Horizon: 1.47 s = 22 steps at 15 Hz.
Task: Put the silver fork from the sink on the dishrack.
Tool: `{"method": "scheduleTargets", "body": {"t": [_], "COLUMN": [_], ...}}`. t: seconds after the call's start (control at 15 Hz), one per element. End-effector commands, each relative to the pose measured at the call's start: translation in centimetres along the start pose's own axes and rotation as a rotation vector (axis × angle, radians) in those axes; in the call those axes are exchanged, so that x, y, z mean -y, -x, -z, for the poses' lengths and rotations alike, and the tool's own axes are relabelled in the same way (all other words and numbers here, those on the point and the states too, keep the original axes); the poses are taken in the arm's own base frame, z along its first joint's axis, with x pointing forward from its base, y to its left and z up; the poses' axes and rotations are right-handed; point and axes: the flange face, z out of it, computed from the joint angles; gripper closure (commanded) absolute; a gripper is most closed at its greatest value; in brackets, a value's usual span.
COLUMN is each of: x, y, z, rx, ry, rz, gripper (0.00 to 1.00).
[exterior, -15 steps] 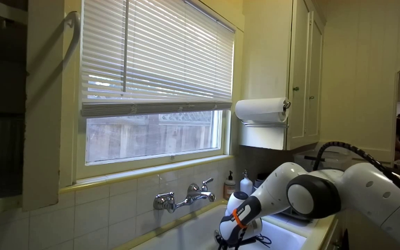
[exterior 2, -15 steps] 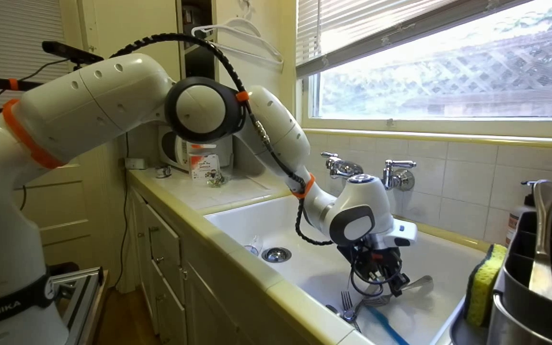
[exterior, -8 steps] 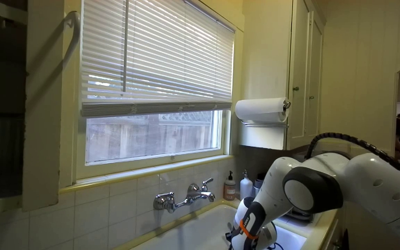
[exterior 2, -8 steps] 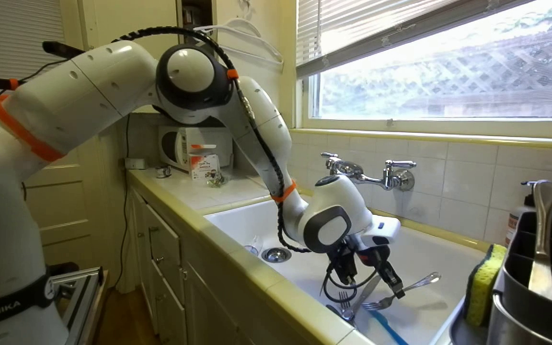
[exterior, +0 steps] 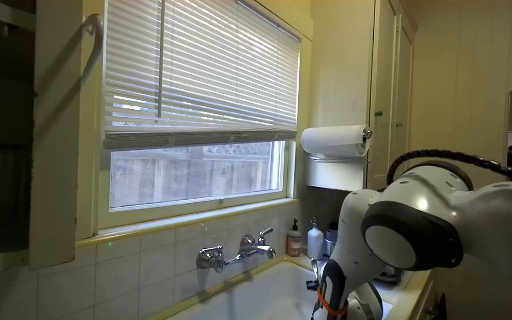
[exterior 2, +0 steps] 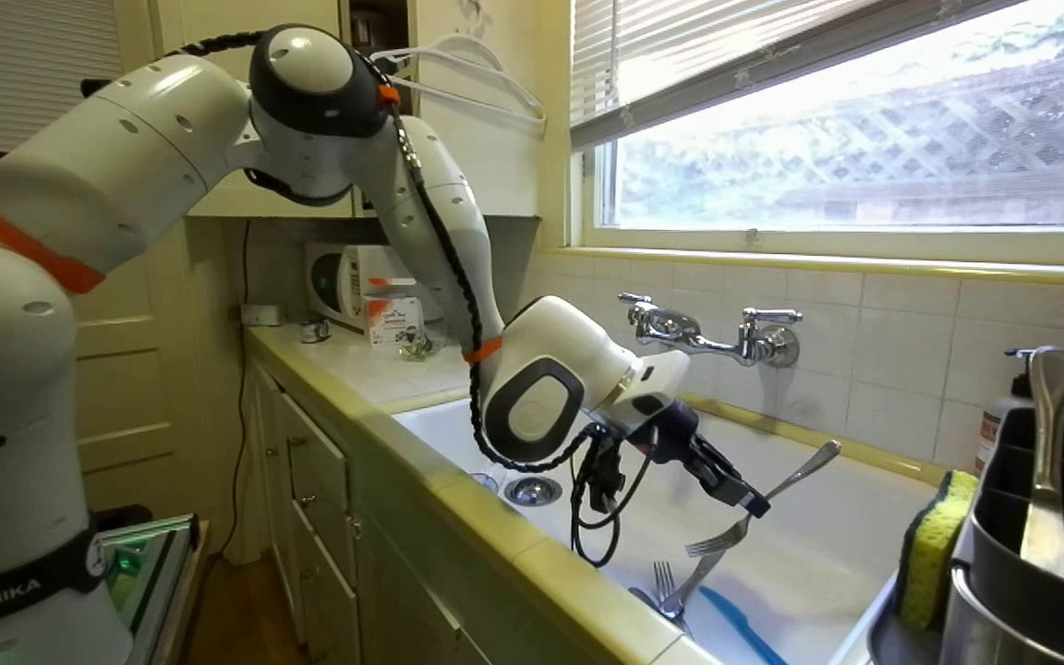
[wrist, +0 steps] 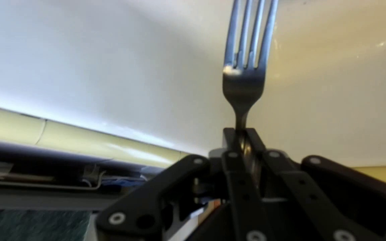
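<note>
The silver fork (wrist: 245, 78) is clamped by its neck between my gripper's fingertips (wrist: 243, 137) in the wrist view. In an exterior view my gripper (exterior 2: 757, 504) holds the fork (exterior 2: 806, 466) tilted above the sink floor, handle up to the right, tines down to the left. The pale sink (exterior 2: 864, 508) lies below; it also shows in an exterior view (exterior: 260, 291). In that view the fork's handle sticks up beside the arm. Only a dark edge of what looks like the dishrack (exterior: 390, 275) shows behind the arm.
Another fork (exterior 2: 665, 580), a blue utensil (exterior 2: 741, 628) and other cutlery lie in the sink. A dark utensil holder (exterior 2: 994, 531) and a yellow sponge (exterior 2: 938, 550) stand at the right edge. The chrome faucet (exterior 2: 694, 340) juts from the tiled wall.
My arm has drawn back toward its base. The gripper has tipped, and the fork has lifted from low in the sink, uncovering the cutlery beneath.
</note>
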Motion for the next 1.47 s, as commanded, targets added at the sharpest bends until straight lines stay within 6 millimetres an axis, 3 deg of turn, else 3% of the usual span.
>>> {"method": "scheduleTargets", "body": {"t": [0.0,0.27,0.33,0.47,0.53,0.6,0.73,1.0,1.4], "x": [-2.3,-4.6,-3.2,-3.8,-4.0,-2.4,-2.7,-6.3,-11.5], "y": [1.4,2.8,1.4,2.4,2.7,2.6,1.1,-3.5,-9.3], "z": [7.1,13.3,9.9,12.0,12.5,11.4,10.6,11.0,14.4], "rx": [-0.031,-0.016,-0.069,-0.043,-0.032,-0.002,-0.072,-0.2,-0.443], "ry": [0.04,0.067,0.078,0.073,0.069,0.023,0.072,0.149,0.372], "rz": [-0.074,-0.147,-0.127,-0.134,-0.138,-0.178,-0.3,-0.449,-0.508], "gripper": [0.98,0.98,0.91,0.91,0.98,0.98,0.98,0.98,0.98]}}
